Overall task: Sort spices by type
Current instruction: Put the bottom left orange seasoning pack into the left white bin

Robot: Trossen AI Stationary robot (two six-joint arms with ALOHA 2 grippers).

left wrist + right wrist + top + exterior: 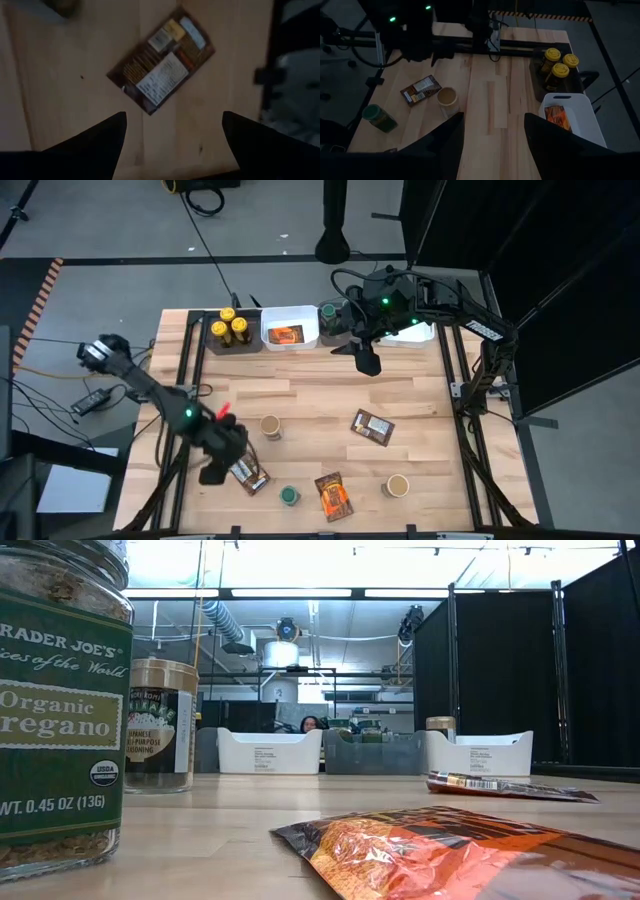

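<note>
Nearest the low camera: a green-labelled oregano jar (60, 705), with an orange packet (440, 850) lying flat beside it.
Left gripper (172, 132): I hold it above a brown packet (162, 60) near the table's front left edge; fingers spread wide, empty.
Right gripper (492, 132): parked by the far bins, fingers apart, holding nothing.
Already sorted: yellow-lidded jars (231, 327) in the dark bin (250, 343); one orange packet in the white bin (290, 313).
Still loose: two tan-lidded jars (270, 426), another brown packet (372, 427).
Step, I judge: picking the brown packet.
Next move: lower, then close across its narrow side; flat packets slip easily.
</note>
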